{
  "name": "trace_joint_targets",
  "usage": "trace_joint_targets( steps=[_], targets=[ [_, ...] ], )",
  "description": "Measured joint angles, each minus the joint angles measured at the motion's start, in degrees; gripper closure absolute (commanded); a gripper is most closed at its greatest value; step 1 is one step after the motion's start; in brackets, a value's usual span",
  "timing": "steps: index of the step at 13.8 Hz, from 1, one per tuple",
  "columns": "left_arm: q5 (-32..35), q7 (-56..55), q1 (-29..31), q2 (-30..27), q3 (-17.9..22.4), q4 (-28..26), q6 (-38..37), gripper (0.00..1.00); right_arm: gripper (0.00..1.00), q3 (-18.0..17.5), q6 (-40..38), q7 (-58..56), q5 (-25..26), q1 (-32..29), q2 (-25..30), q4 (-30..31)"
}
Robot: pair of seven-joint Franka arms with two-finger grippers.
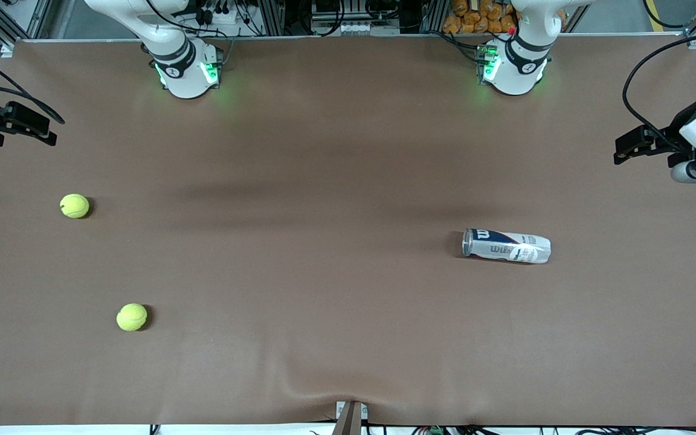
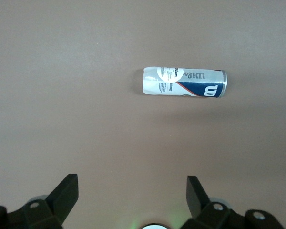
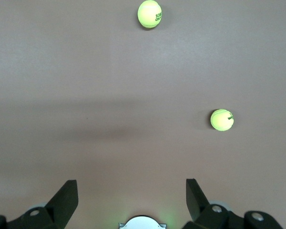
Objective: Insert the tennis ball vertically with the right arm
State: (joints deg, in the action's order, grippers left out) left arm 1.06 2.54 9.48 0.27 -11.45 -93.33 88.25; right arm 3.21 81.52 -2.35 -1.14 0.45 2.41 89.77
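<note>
Two yellow-green tennis balls lie on the brown table toward the right arm's end: one [image 1: 74, 206] [image 3: 222, 119] and another [image 1: 132, 317] [image 3: 149, 14] nearer the front camera. A Wilson ball can [image 1: 506, 246] [image 2: 184, 82] lies on its side toward the left arm's end, its silver-rimmed mouth facing the balls. My right gripper [image 1: 46, 130] [image 3: 131, 191] hangs open and empty over the right arm's end of the table, well clear of both balls. My left gripper [image 1: 623, 151] [image 2: 132, 191] waits open and empty over the left arm's end, apart from the can.
The two arm bases [image 1: 185, 66] [image 1: 514, 66] stand along the table's edge farthest from the front camera. The brown cover [image 1: 336, 338] has a small ripple near a bracket [image 1: 351, 417] at the front edge.
</note>
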Motion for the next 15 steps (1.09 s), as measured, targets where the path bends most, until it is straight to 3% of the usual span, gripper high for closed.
trace_joint_targets(
  steps=[15],
  targets=[
    [0.0, 0.0, -0.1, 0.6, -0.1, -1.4, 0.0, 0.00, 0.00, -0.3, -0.1, 0.0, 0.0, 0.5, -1.0, 0.0]
  ],
)
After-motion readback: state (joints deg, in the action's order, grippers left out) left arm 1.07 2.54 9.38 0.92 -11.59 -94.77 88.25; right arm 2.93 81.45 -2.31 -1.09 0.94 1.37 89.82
